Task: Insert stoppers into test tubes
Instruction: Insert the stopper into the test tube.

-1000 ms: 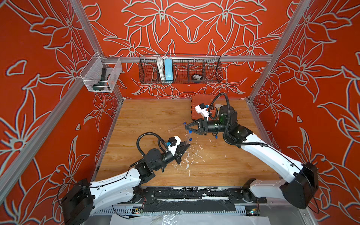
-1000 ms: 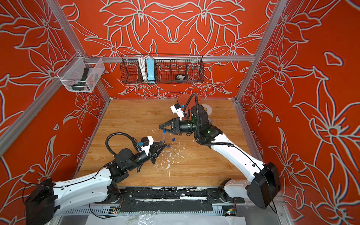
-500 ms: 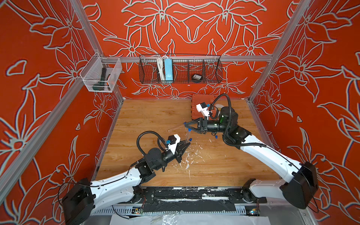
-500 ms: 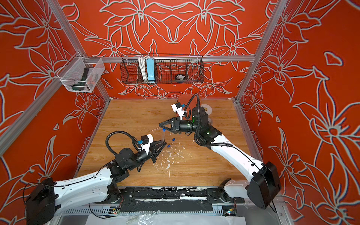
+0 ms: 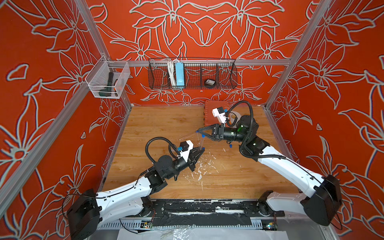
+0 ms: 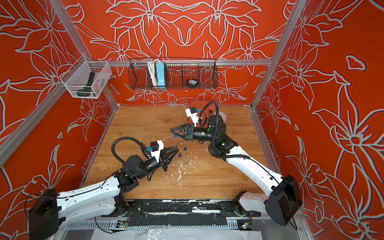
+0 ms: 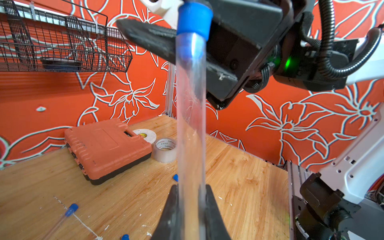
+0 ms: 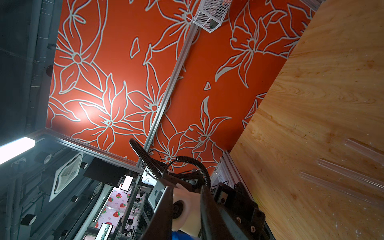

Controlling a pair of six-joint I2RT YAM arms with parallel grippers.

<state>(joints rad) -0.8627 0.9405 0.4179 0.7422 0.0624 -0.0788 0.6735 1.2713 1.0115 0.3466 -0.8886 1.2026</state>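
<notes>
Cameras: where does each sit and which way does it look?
Top views: high at the front, looking down on the table; left arm and right arm show.
Left wrist: on the left arm, facing the back wall; left fingers and right arm show.
Right wrist: on the right arm, facing a side wall and ceiling; right fingers show.
Shared: top views and left wrist show the tube, blue stopper and orange case.

Clear tape roll [image 7: 165, 154] by orange case [image 7: 106, 149], inner core w/ small dark print repeated, reads approx "YuPin…", rest blurred, pale label on black disc [image 5: 208, 82] in wire basket [image 5: 225, 71], too small to read
</notes>
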